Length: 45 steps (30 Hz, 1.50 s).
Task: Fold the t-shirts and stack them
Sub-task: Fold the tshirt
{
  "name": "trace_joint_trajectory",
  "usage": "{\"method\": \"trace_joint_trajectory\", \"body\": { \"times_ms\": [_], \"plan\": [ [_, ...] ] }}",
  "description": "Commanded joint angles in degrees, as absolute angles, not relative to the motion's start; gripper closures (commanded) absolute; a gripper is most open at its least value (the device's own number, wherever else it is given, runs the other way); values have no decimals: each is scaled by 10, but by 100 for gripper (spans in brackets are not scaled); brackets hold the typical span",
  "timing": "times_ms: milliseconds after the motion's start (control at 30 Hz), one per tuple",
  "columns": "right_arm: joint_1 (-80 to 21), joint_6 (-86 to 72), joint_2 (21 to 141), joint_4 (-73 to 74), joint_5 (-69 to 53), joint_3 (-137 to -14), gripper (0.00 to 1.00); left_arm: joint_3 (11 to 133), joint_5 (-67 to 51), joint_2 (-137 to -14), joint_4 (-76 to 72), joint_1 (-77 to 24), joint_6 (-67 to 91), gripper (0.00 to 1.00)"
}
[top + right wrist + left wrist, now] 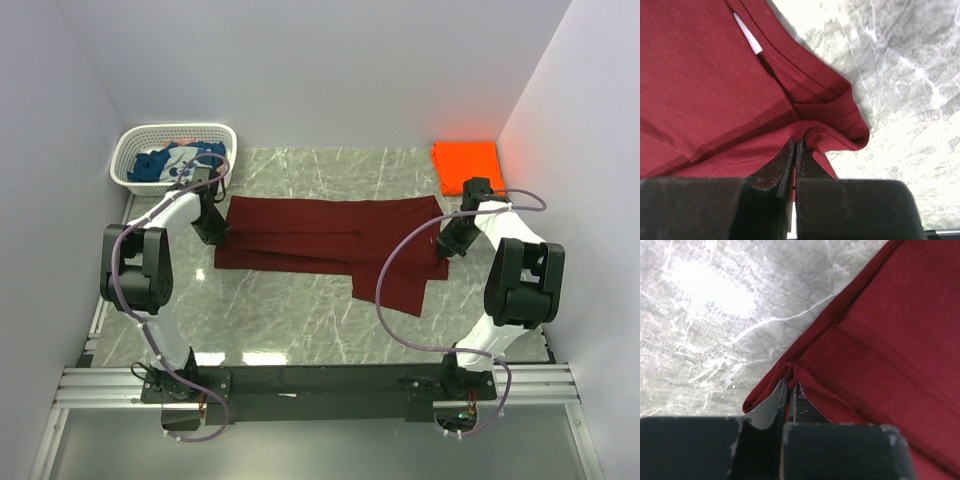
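Observation:
The dark maroon t-shirt point(320, 240) lies spread across the middle of the marble table, partly folded lengthwise, with one sleeve hanging toward the front. My left gripper point(214, 234) is shut on its left edge; the left wrist view shows the gripper point(789, 384) pinching a ridge of the maroon t-shirt point(880, 340). My right gripper point(450, 243) is shut on its right edge near the collar; the right wrist view shows the gripper point(795, 142) pinching the maroon t-shirt point(705, 75). The orange t-shirt point(467, 165) lies folded at the back right. The blue t-shirt point(160, 163) sits crumpled in the basket.
A white lattice basket point(136, 143) stands at the back left corner. White walls close in the table on the left, back and right. The arm bases and a metal rail point(320, 385) run along the near edge.

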State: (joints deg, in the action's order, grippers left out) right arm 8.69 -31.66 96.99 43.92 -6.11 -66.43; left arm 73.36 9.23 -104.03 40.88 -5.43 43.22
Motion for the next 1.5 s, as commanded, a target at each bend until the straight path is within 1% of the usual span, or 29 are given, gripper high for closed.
{"method": "trace_joint_trajectory", "body": {
  "times_ms": [0, 267, 500, 633, 700, 733, 767, 800, 833, 867, 900, 933, 967, 1033, 1067, 1133, 1167, 1267, 1333, 1367, 1467],
  "plan": [
    [99, -316, 971, 413, -47, -673, 100, 760, 98, -1049, 393, -51, 416, 99],
    [103, -320, 976, 399, -43, -665, 100, 777, 108, -1065, 387, -51, 417, 99],
    [103, -323, 989, 385, -45, -656, 99, 759, 105, -1076, 359, -51, 418, 99],
    [103, -325, 991, 377, -43, -650, 95, 745, 104, -1076, 340, -51, 416, 97],
    [103, -326, 992, 376, -44, -647, 92, 742, 101, -1073, 334, -51, 411, 91],
    [102, -323, 990, 376, -44, -646, 88, 742, 100, -1072, 334, -51, 410, 88],
    [103, -323, 987, 376, -46, -645, 84, 743, 98, -1069, 337, -51, 410, 82],
    [103, -323, 978, 376, -46, -645, 79, 744, 98, -1065, 339, -51, 412, 79],
    [103, -321, 972, 378, -45, -646, 72, 743, 102, -1059, 341, -51, 413, 75],
    [102, -320, 959, 382, -42, -649, 69, 742, 106, -1046, 345, -51, 419, 68],
    [98, -317, 952, 387, -38, -652, 65, 741, 112, -1039, 351, -52, 423, 64],
    [96, -316, 942, 391, -33, -654, 60, 740, 124, -1030, 354, -51, 427, 59],
    [91, -314, 925, 399, -19, -656, 58, 739, 129, -1013, 358, -51, 432, 51],
    [77, -309, 905, 405, -11, -652, 54, 730, 138, -992, 364, -51, 433, 41],
    [70, -309, 884, 410, -7, -644, 54, 727, 141, -972, 365, -51, 433, 32],
    [36, -308, 861, 414, 17, -634, 53, 715, 145, -952, 371, -51, 432, 24],
    [22, -307, 840, 419, 25, -621, 53, 711, 153, -931, 374, -51, 431, 17],
    [-58, -312, 803, 424, 54, -585, 52, 683, 170, -884, 380, -51, 425, 9],
    [-89, -322, 789, 419, 46, -563, 52, 655, 180, -857, 383, -51, 418, 7],
    [-120, -327, 780, 413, 41, -542, 51, 643, 184, -829, 382, -51, 415, 6],
    [-176, -352, 773, 400, 50, -500, 49, 588, 199, -763, 367, -51, 406, 8]
  ]
}}
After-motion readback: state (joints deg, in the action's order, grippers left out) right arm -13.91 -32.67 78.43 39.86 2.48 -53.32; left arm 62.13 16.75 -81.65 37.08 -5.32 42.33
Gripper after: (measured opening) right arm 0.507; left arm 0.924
